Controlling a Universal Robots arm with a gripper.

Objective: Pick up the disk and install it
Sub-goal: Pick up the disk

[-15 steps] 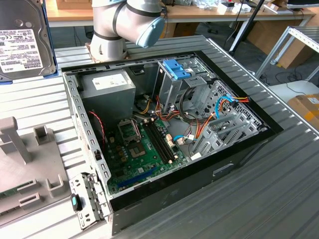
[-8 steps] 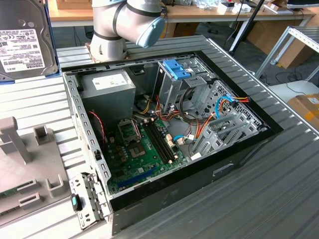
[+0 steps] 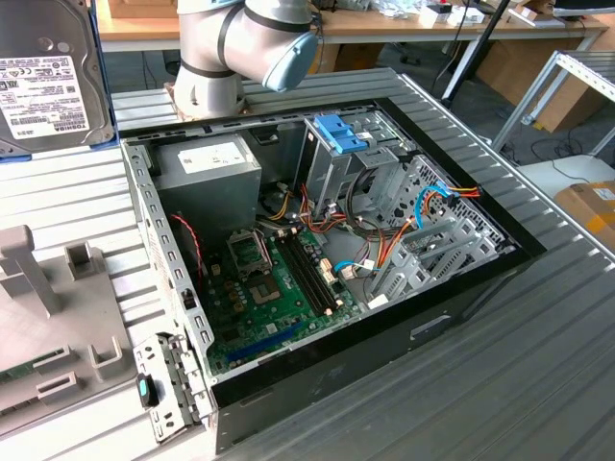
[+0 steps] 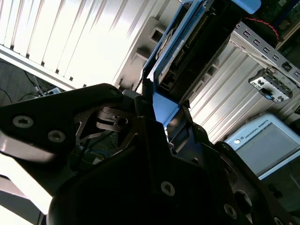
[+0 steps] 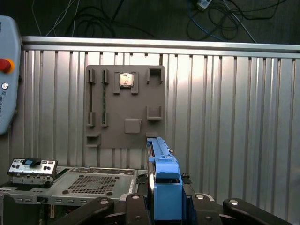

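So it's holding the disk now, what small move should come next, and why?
Probably carry the disk toward the cage with the blue latch in the open case. The gripper is clamped on the disk, which is outside the case at the exterior view's left, apart from the cage.

The arm (image 3: 240, 43) stands at about 12 o'clock in the exterior view. Its thick grey column is upright, and the joint above it is turned so that its blue end cap (image 3: 290, 60) faces about 4 o'clock. In both wrist views the black gripper (image 5: 166, 199) is closed, its two fingers (image 5: 132, 202) pressing from either side on the blue rail of the disk (image 5: 161, 161), which stands out edge-on from between them.
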